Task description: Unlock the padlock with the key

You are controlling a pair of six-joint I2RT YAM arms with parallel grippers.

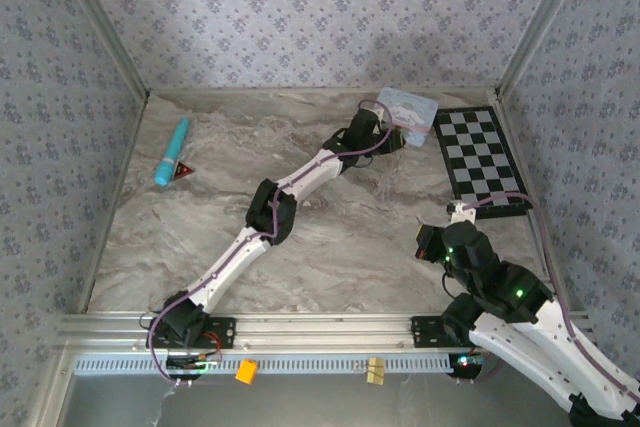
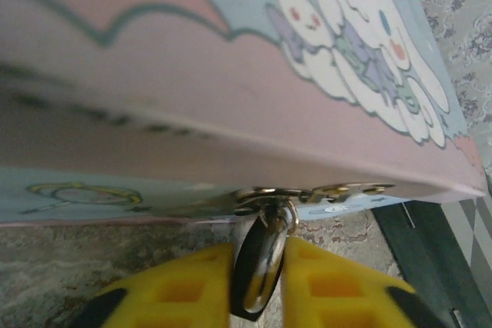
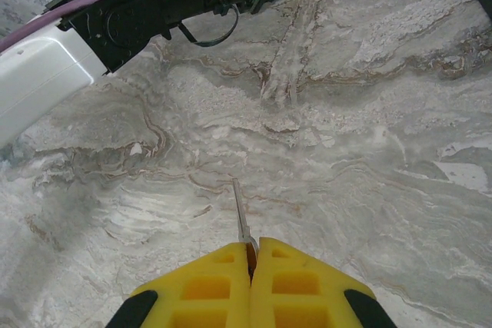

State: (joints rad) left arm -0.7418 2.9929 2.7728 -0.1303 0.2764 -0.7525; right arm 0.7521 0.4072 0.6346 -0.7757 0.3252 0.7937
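The small dark padlock (image 2: 261, 266) with a shiny metal edge hangs from the brass hasp (image 2: 307, 192) of the pastel pink-and-blue tin (image 2: 231, 74). My left gripper (image 2: 260, 255) is shut on the padlock, with a yellow finger (image 2: 192, 286) pressed against each side. From above, the left gripper (image 1: 395, 137) reaches to the tin (image 1: 410, 107) at the back of the table. My right gripper (image 3: 252, 250) is shut on the key (image 3: 241, 213), whose thin blade points forward over the marble. The right gripper (image 1: 425, 237) hovers at the right, well short of the tin.
A black-and-white checkerboard (image 1: 480, 152) lies at the back right beside the tin. A teal cylinder (image 1: 172, 150) and a small red piece (image 1: 185, 171) lie at the back left. The left arm (image 3: 115, 21) crosses ahead of the right gripper. Walls enclose the table.
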